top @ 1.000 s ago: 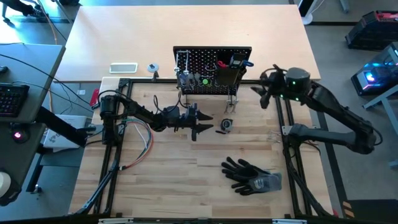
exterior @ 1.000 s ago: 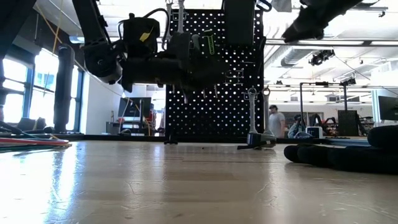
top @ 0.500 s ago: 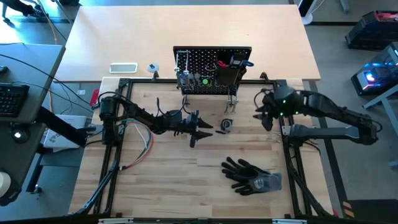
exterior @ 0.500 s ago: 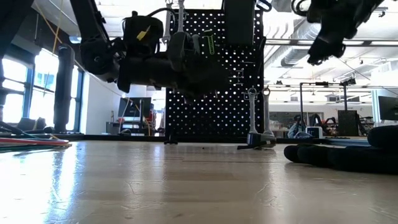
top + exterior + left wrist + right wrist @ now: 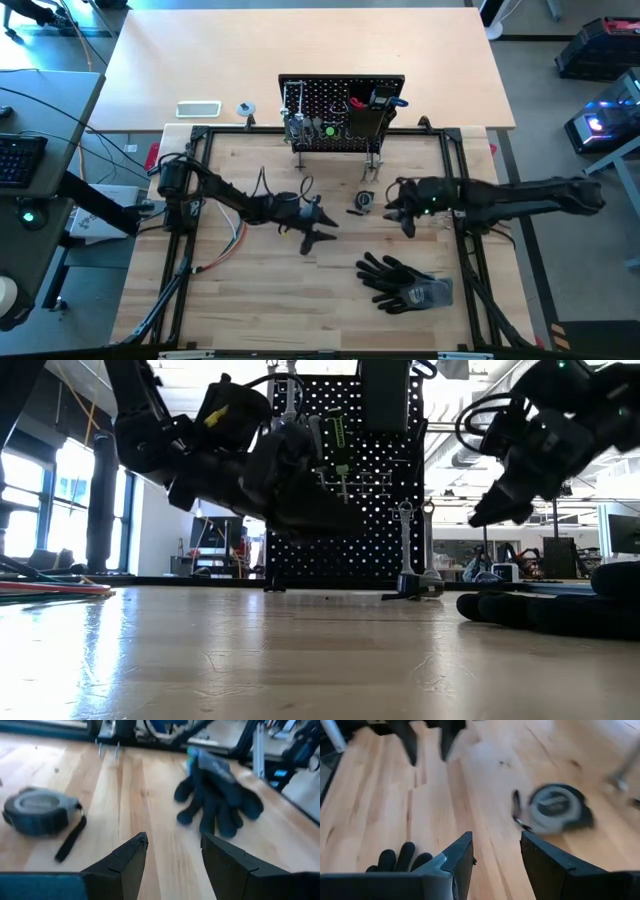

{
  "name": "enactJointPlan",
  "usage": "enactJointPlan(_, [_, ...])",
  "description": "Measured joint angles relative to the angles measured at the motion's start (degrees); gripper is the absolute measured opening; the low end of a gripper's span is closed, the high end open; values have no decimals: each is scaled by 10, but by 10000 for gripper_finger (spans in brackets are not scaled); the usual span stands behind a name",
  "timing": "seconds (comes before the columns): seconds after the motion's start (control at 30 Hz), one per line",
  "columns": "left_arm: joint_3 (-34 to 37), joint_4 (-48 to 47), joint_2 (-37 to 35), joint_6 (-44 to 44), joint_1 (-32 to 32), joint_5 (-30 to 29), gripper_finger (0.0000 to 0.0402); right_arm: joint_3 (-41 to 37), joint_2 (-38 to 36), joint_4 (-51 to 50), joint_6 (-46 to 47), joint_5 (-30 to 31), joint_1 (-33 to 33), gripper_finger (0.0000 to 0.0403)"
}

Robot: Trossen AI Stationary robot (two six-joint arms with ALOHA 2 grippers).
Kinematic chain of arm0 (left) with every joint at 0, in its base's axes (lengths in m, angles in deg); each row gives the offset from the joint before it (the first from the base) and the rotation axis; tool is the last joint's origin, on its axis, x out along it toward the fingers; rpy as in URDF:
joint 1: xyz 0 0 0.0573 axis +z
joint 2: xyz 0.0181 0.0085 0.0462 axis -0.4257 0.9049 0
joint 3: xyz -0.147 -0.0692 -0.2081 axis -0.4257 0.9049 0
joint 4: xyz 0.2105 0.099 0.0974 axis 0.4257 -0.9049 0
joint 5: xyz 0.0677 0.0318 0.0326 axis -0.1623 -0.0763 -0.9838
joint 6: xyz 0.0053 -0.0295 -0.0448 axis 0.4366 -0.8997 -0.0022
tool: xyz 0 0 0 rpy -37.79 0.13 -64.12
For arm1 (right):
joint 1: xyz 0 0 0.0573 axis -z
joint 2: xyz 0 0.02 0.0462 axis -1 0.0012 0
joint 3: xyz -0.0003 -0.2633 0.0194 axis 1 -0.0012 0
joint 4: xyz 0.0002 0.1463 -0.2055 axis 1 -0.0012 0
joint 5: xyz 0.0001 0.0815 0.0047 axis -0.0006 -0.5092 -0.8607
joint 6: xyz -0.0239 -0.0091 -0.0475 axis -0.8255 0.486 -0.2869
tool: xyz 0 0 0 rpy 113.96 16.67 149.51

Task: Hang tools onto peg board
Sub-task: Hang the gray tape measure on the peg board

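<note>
The black peg board (image 5: 340,105) stands upright at the table's far middle, with silver wrenches, a green-handled driver (image 5: 327,130) and a black box bin (image 5: 366,120) on its front. A grey tape measure (image 5: 363,201) lies flat on the table in front of it. My left gripper (image 5: 322,230) hovers open to the tape measure's near left, over bare wood. My right gripper (image 5: 398,212) hovers open just to its right. In the wrist views the tape measure (image 5: 40,811) (image 5: 555,807) lies ahead of each pair of fingers and apart from them.
A pair of black gloves (image 5: 405,280) lies near the table's front right. A bundle of coloured wires (image 5: 228,235) trails along the left arm. A black metal frame (image 5: 190,250) runs along the table's sides. Bare wood stretches across the near left.
My right gripper has come down from beside the peg board toward the table's near and left, ending close to the tape measure, still open. My left gripper has swung toward the near edge and tipped, still open. The tape measure and gloves have stayed put.
</note>
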Motion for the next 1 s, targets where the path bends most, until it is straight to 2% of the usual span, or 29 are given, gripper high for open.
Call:
enactJointPlan(0.13, [0,-32,0,13,-10,-32,182,-32,53,117,-32,10,-38,158])
enactJointPlan(0.3, [0,-63,0,31,-18,-70,182,-26,123,183,-102,38,-84,158])
enactJointPlan(0.5, [0,-65,13,29,-20,-78,182,14,200,185,-182,103,-114,158])
enactJointPlan(0.63, [0,-57,32,9,-20,-79,182,45,258,171,-238,124,-116,158])
enactJointPlan(0.77, [0,-34,58,-16,-23,-79,182,88,316,128,-283,187,-116,156])
enactJointPlan(0.87, [0,-25,75,-29,-28,-79,182,117,354,108,-328,216,-115,145])
enactJointPlan(1.0, [-1,6,94,-40,-37,-83,182,153,397,82,-368,223,-106,122])
